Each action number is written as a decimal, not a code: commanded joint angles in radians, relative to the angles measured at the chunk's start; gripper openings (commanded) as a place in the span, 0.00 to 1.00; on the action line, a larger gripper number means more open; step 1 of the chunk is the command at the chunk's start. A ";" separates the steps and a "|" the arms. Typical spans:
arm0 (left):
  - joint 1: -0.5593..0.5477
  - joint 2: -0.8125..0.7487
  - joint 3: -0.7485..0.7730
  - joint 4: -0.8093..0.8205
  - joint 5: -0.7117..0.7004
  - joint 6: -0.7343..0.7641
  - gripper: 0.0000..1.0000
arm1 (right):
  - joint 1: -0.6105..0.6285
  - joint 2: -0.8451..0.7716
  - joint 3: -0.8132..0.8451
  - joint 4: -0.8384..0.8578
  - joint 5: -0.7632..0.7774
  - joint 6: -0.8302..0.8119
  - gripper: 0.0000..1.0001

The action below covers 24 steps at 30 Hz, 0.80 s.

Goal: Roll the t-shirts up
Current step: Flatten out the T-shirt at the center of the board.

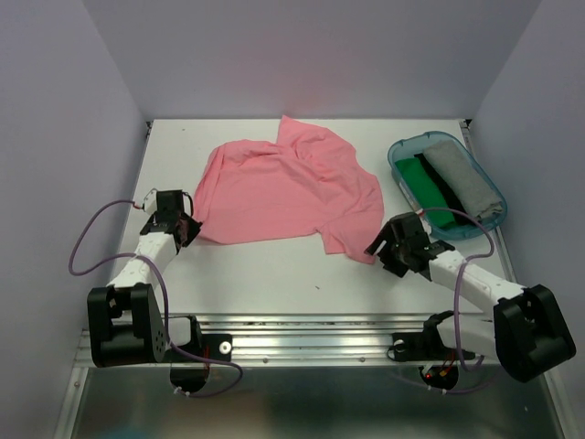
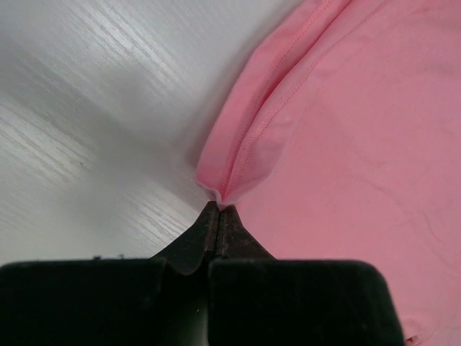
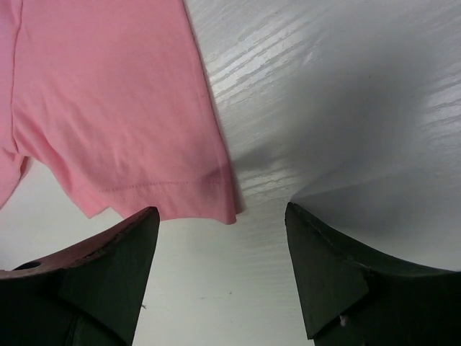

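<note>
Near the left edge of the white worktop point(image 1: 274, 274), the left gripper point(image 1: 186, 226) is pinched shut on a hem fold of the soft salmon-pink cloth t-shirt point(image 1: 283, 187), spread rumpled across the middle. Light and limp, it should sag and slide; hems and corners seem the best hold. The right gripper point(image 1: 391, 245) stands open by the shirt's near right corner, holding nothing.

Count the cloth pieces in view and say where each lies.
3. The pink t-shirt lies spread on the table, its edge in the left claw. The green piece and grey piece sit together in the teal tub; a dark strip between them may be another.
</note>
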 commanded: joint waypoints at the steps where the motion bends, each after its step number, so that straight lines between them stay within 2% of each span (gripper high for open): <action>1: -0.004 -0.001 0.031 0.014 -0.023 0.017 0.00 | 0.002 0.035 0.017 0.064 -0.095 0.026 0.76; 7: -0.004 0.002 0.028 0.020 -0.019 0.017 0.00 | 0.002 0.087 0.007 0.136 -0.119 0.045 0.72; 10: -0.004 -0.001 0.030 0.020 -0.019 0.020 0.00 | 0.002 0.127 -0.007 0.195 -0.125 0.068 0.60; 18: -0.006 -0.009 0.034 0.015 -0.019 0.026 0.00 | 0.002 0.204 0.007 0.288 -0.112 0.094 0.35; 22: -0.006 -0.010 0.034 0.015 -0.020 0.025 0.00 | 0.002 0.195 0.028 0.288 -0.054 0.089 0.16; 23: -0.004 -0.010 0.036 0.015 -0.019 0.025 0.00 | 0.002 0.192 0.036 0.288 -0.045 0.085 0.07; 24: -0.006 -0.010 0.041 0.012 -0.019 0.025 0.00 | 0.002 0.192 0.060 0.286 -0.036 0.071 0.03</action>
